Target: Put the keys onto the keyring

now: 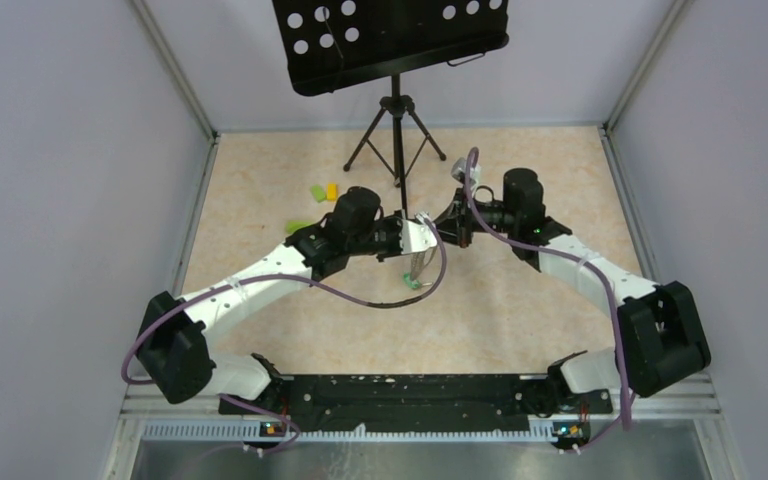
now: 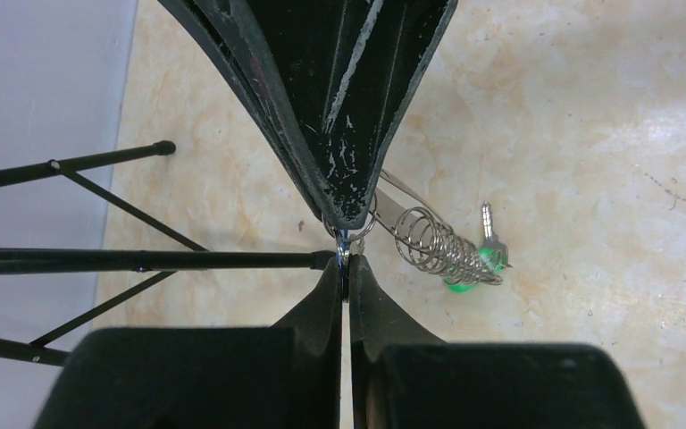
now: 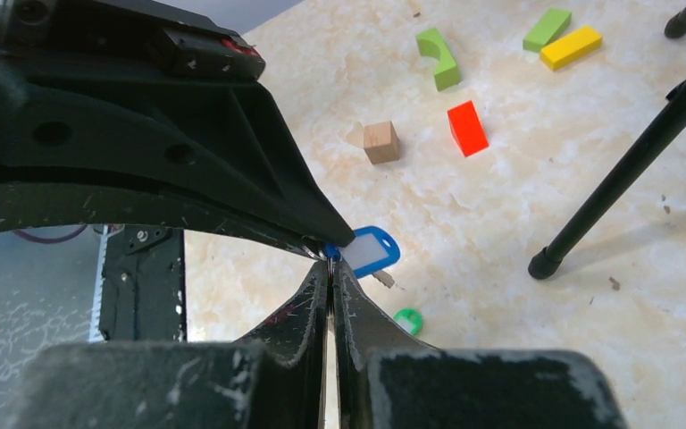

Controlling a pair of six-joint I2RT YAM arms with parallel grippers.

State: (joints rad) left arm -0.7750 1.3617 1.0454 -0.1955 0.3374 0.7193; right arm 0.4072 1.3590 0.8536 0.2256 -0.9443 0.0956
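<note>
Left wrist: left claw (image 2: pixel 346 268) clenched, tip meeting the clenched right claw (image 2: pixel 350 210) at the small wire keyring (image 2: pixel 363 234) — blue-tagged key (image 3: pixel 371 248) at that pinch, green-tagged key (image 2: pixel 489 241) hanging off a coil (image 2: pixel 429 243) over the counter (image 2: pixel 589 134) — likely mid-threading, so next calls for fine alignment.

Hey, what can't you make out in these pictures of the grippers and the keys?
Top view: the dangling bundle is too small to sort into parts.
Left wrist view: what the shut left gripper pinches; its fingertips and the right gripper cover all but a small ring.
Left wrist view: the green tag, mostly behind the wire coil.
Right wrist view: the blue tag; its key end hides behind the left gripper's tip.
</note>
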